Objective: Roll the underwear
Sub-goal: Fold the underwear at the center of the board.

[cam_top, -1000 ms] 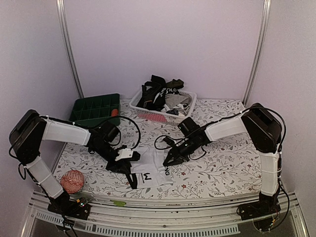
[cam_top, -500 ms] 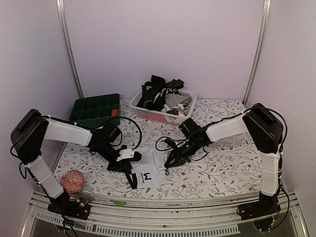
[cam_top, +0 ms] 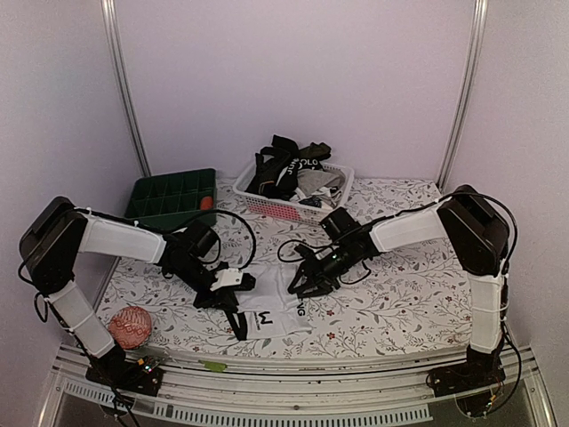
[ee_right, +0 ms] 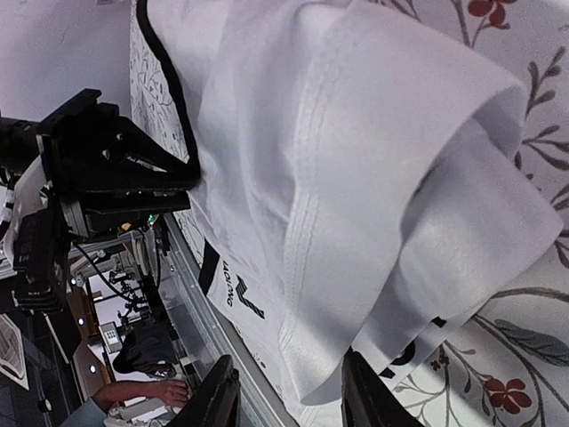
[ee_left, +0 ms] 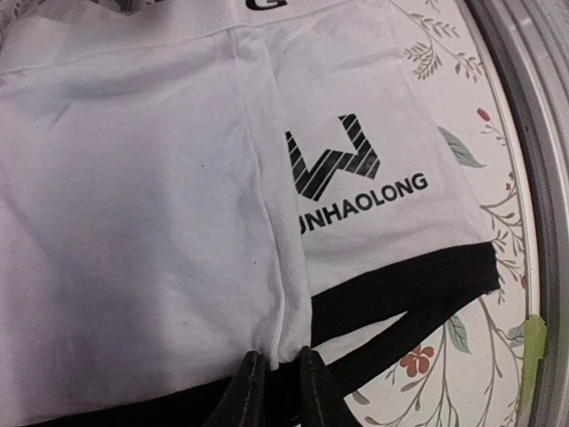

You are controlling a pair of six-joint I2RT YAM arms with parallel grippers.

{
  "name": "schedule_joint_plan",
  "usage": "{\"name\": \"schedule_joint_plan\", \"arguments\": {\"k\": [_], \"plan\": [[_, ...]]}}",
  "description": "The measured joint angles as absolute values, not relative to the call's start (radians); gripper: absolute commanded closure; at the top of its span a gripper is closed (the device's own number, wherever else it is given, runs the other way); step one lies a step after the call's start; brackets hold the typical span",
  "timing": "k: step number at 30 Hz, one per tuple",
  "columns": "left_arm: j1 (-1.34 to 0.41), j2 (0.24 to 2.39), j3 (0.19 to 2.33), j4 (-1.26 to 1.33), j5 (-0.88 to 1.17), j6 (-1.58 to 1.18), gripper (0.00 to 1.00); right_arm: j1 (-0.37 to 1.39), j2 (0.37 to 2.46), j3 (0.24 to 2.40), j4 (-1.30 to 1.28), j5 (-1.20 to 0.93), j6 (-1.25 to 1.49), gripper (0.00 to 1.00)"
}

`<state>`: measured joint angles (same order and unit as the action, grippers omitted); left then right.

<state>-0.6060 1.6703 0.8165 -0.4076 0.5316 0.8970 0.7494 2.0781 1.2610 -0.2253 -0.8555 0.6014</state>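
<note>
White underwear (cam_top: 271,310) with a black hem and a printed logo lies partly folded on the flowered table between my arms. At its left edge, my left gripper (cam_top: 234,301) is shut on it. In the left wrist view the left gripper (ee_left: 277,387) pinches a fold of the white underwear (ee_left: 160,196) right at the black hem. My right gripper (cam_top: 297,286) is at the cloth's right side. In the right wrist view the right gripper (ee_right: 289,396) stands open, with a loose folded edge of the underwear (ee_right: 373,178) lying between its fingers.
A white lattice basket (cam_top: 267,206) at the back centre holds several more dark and pale garments (cam_top: 289,165). A green compartment tray (cam_top: 173,196) sits at the back left. A red patterned ball (cam_top: 131,325) rests near the front left edge.
My right gripper has opened and let go of the cloth's folded edge, moving slightly back. My left gripper has closed on the hem.
</note>
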Motion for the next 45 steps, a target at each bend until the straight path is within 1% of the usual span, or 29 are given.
{"name": "schedule_joint_plan", "arguments": {"k": [4,6,7,9,11,12,14,15,20,26,32,38,45], "plan": [[-0.606,1.670,0.817,-0.406,0.530,0.897,0.85,0.749,2.098,1.282,-0.247,-0.841,0.611,0.60],[-0.607,1.670,0.817,-0.405,0.530,0.897,0.84,0.750,2.107,1.285,-0.255,-0.839,0.614,0.64],[-0.607,1.670,0.817,-0.404,0.530,0.897,0.84,0.750,2.111,1.286,-0.258,-0.839,0.614,0.68],[-0.607,1.670,0.817,-0.404,0.530,0.897,0.86,0.752,2.123,1.293,-0.264,-0.840,0.619,0.81],[-0.607,1.670,0.817,-0.403,0.530,0.897,0.91,0.752,2.133,1.300,-0.267,-0.842,0.631,0.97],[-0.607,1.670,0.816,-0.403,0.529,0.896,0.94,0.752,2.133,1.302,-0.268,-0.841,0.628,1.00],[-0.607,1.670,0.817,-0.402,0.528,0.896,0.99,0.752,2.133,1.303,-0.269,-0.844,0.633,1.00],[-0.608,1.669,0.817,-0.401,0.527,0.894,1.00,0.752,2.133,1.303,-0.269,-0.844,0.635,1.00],[-0.609,1.635,0.815,-0.406,0.527,0.893,1.00,0.752,2.124,1.301,-0.278,-0.842,0.633,1.00],[-0.609,1.533,0.802,-0.421,0.530,0.894,1.00,0.751,2.075,1.279,-0.294,-0.841,0.628,1.00],[-0.611,1.491,0.802,-0.468,0.537,0.905,1.00,0.749,2.024,1.276,-0.327,-0.843,0.620,1.00],[-0.676,1.447,0.791,-0.512,0.533,0.935,1.00,0.752,1.991,1.235,-0.362,-0.848,0.582,1.00],[-0.736,1.472,0.782,-0.535,0.566,0.896,1.00,0.786,2.026,1.237,-0.414,-0.839,0.500,1.00]]}}
